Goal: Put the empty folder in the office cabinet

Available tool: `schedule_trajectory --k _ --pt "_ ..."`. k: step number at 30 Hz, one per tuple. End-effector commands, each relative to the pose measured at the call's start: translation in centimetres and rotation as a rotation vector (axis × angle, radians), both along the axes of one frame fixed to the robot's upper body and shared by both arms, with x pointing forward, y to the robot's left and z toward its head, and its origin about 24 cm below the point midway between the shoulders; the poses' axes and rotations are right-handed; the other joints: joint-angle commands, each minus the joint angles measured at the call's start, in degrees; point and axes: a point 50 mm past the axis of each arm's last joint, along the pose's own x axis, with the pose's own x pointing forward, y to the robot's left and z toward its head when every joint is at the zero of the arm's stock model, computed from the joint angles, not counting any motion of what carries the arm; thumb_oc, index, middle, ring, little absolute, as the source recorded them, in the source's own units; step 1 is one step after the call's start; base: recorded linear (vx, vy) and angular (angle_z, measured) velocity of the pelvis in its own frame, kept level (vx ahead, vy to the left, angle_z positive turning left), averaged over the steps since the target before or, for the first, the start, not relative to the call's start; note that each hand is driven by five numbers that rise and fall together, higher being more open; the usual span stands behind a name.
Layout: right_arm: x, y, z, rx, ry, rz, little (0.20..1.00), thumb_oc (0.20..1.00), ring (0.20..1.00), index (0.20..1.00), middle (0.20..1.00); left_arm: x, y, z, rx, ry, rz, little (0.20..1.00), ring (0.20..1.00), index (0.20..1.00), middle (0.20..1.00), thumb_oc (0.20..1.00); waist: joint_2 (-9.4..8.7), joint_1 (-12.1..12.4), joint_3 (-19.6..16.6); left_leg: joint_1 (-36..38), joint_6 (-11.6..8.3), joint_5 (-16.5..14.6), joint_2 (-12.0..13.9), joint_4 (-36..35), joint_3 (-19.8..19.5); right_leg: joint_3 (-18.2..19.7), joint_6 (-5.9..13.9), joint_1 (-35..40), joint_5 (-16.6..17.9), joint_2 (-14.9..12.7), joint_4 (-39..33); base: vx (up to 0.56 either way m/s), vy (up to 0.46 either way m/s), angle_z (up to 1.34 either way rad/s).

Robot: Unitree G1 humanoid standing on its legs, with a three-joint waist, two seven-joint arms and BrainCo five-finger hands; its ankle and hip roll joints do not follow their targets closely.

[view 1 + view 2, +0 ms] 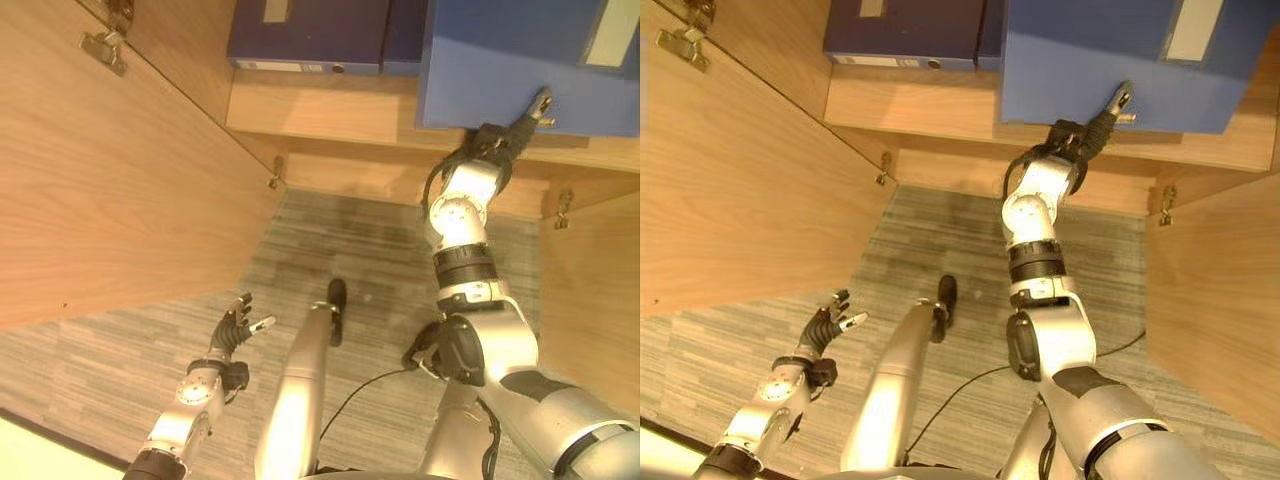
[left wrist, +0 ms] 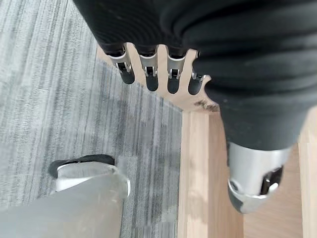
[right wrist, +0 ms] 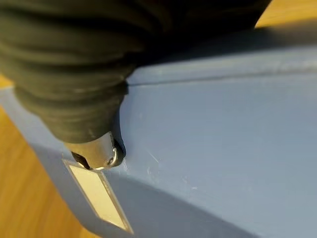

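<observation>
I count three folders on the cabinet shelf (image 1: pixel 330 115): one light blue folder (image 1: pixel 510 60) at about 1 o'clock in the head view, and two dark blue folders (image 1: pixel 310 30) at 12 o'clock, just beside it. All are cut off by the upper frame edge, so I cannot tell their full shape.

The right hand (image 1: pixel 515 128) is raised to the light blue folder's lower edge, touching it. From the wrist camera I make out one finger (image 3: pixel 99 153) against the folder's face near its pale label (image 3: pixel 99 198); the rest sits behind the dark cover, so I cannot tell how those fingers are set.

The left hand (image 1: pixel 238 325) hangs low at 7 o'clock over the grey carpet (image 1: pixel 120 370), fingers loosely spread, carrying nothing.

I count two open cabinet doors, the left door (image 1: pixel 110 190) and the right door (image 1: pixel 595 300), each partly out of frame.
</observation>
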Motion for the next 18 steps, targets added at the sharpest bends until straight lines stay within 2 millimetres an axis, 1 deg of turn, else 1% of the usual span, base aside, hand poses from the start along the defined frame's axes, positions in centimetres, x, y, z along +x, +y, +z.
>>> schedule_trajectory --k 1,3,4,5,7,10,13,14,18 --pt "-2.5 -0.5 6.6 -0.165 -0.28 -0.08 0.2 0.2 0.2 0.2 0.2 -1.4 1.9 -0.2 0.072 0.028 -0.011 1.0 1.0 1.0 1.0 1.0 -0.98 1.1 -2.1 1.8 0.58 -9.1 0.4 2.4 -0.6 3.6 3.43 3.3 -1.0 1.4 -5.1 0.04 -0.055 0.22" --pt "-3.0 -0.8 8.3 -0.178 -0.326 -0.105 0.2 0.2 0.2 0.2 0.2 -1.3 2.0 0.0 0.084 0.018 -0.023 1.0 1.0 1.0 1.0 1.0 -1.12 1.5 -2.4 1.9 0.45 -9.0 0.2 2.1 -0.9 3.3 3.6 3.5 -1.1 1.2 -5.3 0.03 -0.039 0.25" --pt "-3.5 -1.4 9.7 -0.202 -0.353 -0.138 0.2 0.2 0.2 0.2 0.2 -1.3 2.3 0.1 0.099 0.019 -0.028 1.0 1.0 1.0 1.0 1.0 -1.35 2.0 -2.9 1.9 0.43 -8.9 0.0 1.7 -1.3 3.0 3.78 3.7 -1.2 1.0 -5.3 0.04 -0.047 0.24" --pt "-3.8 -1.6 10.4 -0.212 -0.365 -0.155 0.2 0.2 0.2 0.2 0.2 -1.4 2.5 -0.1 0.109 0.031 -0.024 1.0 1.0 1.0 1.0 1.0 -1.49 2.1 -3.1 2.0 0.41 -8.8 -0.1 1.5 -1.5 3.0 3.87 3.8 -1.2 0.9 -5.3 0.04 -0.055 0.21" --pt "-4.6 -2.4 13.2 -0.266 -0.395 -0.207 0.2 0.2 0.2 0.2 0.2 -1.2 2.9 0.2 0.126 0.02 -0.033 1.0 1.0 1.0 1.0 1.0 -1.78 2.8 -3.9 1.7 0.29 -8.7 -0.3 1.0 -2.0 2.6 4.01 3.8 -1.4 0.8 -5.2 0.04 -0.045 0.19" --pt "-5.0 -3.1 15.3 -0.316 -0.401 -0.244 0.2 0.2 0.2 0.2 0.2 -1.3 3.3 0.6 0.134 0.01 -0.039 1.0 1.0 1.0 1.0 1.0 -1.91 3.5 -4.6 0.9 0.16 -8.6 -0.4 1.3 -2.4 2.2 4.2 3.2 -1.8 0.5 -4.7 0.03 -0.029 0.16" --pt "-5.2 -3.6 16.0 -0.331 -0.409 -0.261 0.2 0.2 0.2 0.2 0.2 -1.4 3.5 0.6 0.148 0.011 -0.041 1.0 1.0 1.0 1.0 1.0 -1.68 3.9 -4.7 0.4 -0.02 -8.3 -0.4 1.1 -2.5 2.0 4.32 2.9 -2.0 0.2 -4.5 0.01 -0.012 0.07" --pt "-5.3 -3.7 16.2 -0.333 -0.406 -0.269 0.2 0.2 0.2 0.2 0.2 -1.2 3.5 0.9 0.152 0.001 -0.047 1.0 1.0 1.0 1.0 1.0 -1.39 4.1 -4.6 0.1 -0.07 -8.1 -0.5 0.8 -2.6 1.8 4.34 2.6 -2.0 0.0 -4.4 -0.01 -0.001 0.08" --pt "-5.1 -4.2 16.4 -0.339 -0.36 -0.29 0.2 0.2 0.2 0.2 0.2 -1.0 3.5 1.2 0.151 -0.015 -0.047 1.0 1.0 1.0 1.0 1.0 -1.13 4.4 -4.7 -0.6 -0.16 -7.8 -0.7 0.4 -2.6 1.5 4.47 2.1 -1.9 -0.2 -4.5 -0.01 -0.002 0.04"
